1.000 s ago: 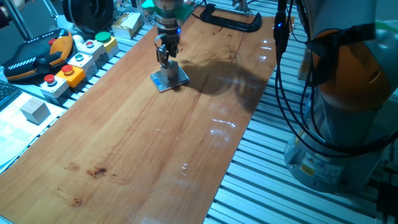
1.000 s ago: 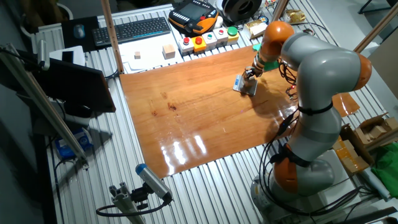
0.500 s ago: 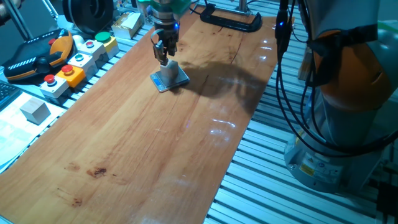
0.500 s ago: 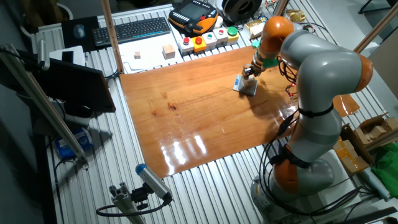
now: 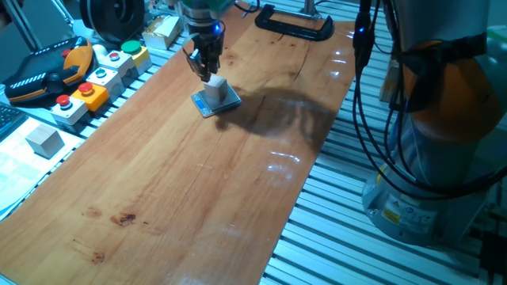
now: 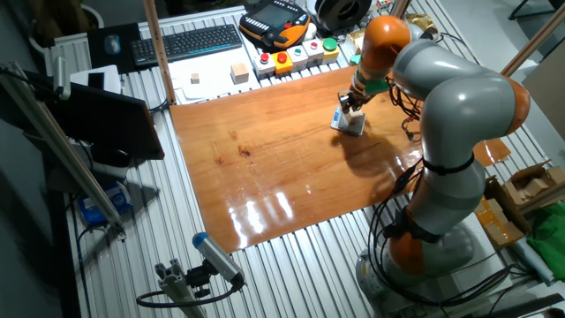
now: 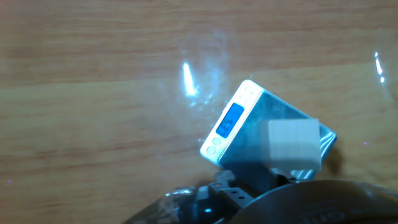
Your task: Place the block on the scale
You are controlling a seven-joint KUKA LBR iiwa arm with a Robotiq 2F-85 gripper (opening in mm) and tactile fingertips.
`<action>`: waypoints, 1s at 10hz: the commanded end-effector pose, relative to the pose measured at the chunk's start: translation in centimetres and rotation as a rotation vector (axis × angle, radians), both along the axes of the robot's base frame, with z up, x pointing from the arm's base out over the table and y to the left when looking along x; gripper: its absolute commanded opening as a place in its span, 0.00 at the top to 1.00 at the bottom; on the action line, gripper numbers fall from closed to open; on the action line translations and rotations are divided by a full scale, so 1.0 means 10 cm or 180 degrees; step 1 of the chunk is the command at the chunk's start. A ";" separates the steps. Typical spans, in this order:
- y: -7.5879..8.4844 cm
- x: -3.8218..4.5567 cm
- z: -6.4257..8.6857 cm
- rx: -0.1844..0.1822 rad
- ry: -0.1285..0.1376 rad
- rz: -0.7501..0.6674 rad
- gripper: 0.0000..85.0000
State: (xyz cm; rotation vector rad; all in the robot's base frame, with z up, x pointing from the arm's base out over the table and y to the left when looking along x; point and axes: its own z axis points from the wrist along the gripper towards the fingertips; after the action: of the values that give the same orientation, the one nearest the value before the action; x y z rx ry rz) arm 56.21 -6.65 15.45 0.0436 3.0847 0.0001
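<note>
Glossy wooden table (image 5: 198,182); small pale cube (image 5: 215,89) sits on silver-blue pocket scale (image 5: 228,102), upper middle; pincer (image 5: 205,71) above it, grip unclear.

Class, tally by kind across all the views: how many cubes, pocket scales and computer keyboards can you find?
Cubes: 3, namely the block, small white cube, larger cube
Scales: 1, the scale
Keyboards: 1, the keyboard
Total: 5

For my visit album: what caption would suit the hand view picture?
Seen from the hand: a pale block sits on the small scale, display lit, on the wooden table.
</note>
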 end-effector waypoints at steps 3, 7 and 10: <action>0.05 -0.082 0.05 0.0015 -0.0007 0.0038 0.97; 0.06 -0.227 0.16 -0.0018 0.0018 0.0204 0.99; 0.01 -0.261 0.21 -0.0033 0.0058 0.0331 0.99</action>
State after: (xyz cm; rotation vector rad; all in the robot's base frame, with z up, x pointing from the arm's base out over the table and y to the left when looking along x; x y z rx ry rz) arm 53.60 -6.56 17.55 -0.1174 3.1007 -0.0114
